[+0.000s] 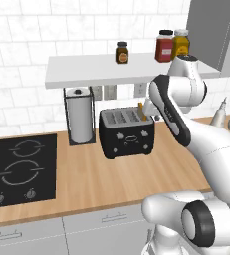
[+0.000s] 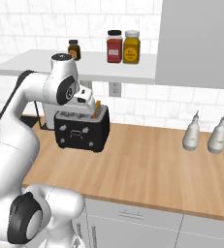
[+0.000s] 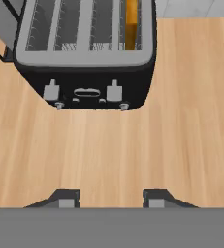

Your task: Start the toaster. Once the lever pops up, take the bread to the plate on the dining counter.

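Observation:
The black toaster stands on the wood counter, its grey slotted top facing up. The golden-brown bread pokes up out of the rightmost slot. Two small grey levers sit on the toaster's front. My gripper hovers over the counter just in front of the toaster's right end, close to the bread. It is open, with bare wood showing between the fingertips. The plate and the dining counter are out of view.
A paper towel holder stands left of the toaster, and a black cooktop lies further left. The white shelf overhead carries jars. Two grey bottles stand on the counter to the right.

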Robot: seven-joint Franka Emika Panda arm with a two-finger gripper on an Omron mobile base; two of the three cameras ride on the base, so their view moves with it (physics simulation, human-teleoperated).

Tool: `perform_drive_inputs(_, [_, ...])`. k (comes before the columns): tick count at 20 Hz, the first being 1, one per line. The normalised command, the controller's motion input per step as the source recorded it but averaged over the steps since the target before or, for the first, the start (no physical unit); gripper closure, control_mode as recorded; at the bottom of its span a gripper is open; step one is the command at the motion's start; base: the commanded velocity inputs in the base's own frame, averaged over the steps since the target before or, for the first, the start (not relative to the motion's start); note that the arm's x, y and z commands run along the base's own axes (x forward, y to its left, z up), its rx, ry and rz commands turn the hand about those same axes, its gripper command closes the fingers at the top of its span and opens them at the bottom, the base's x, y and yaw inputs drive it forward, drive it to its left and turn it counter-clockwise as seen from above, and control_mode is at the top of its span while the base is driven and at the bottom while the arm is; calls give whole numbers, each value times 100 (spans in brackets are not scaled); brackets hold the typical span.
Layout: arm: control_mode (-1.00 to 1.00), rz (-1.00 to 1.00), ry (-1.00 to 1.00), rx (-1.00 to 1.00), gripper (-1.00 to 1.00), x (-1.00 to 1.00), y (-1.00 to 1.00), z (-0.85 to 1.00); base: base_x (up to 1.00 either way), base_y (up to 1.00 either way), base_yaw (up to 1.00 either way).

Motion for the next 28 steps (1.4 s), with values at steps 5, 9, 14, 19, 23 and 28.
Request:
perform_drive_inputs(5, [-100, 0, -1, 0, -100, 0, -5, -23, 0, 0, 0])
perform_drive_inputs(9, [-100, 0, -5, 0, -100, 0, -20, -50, 0, 0, 0])
perform_drive_inputs(14, [-100, 0, -5, 0, -100, 12, -23, -43, 0, 0, 0])
perform_drive_inputs(19, [-100, 0, -1, 0, -100, 38, -15, -31, 0, 0, 0])
perform_drive_inputs(23, [-100, 0, 0, 0, -100, 52, -13, -21, 0, 0, 0])
perform_drive_inputs(28, [-100, 0, 0, 0, -100, 30, -5, -25, 0, 0, 0])
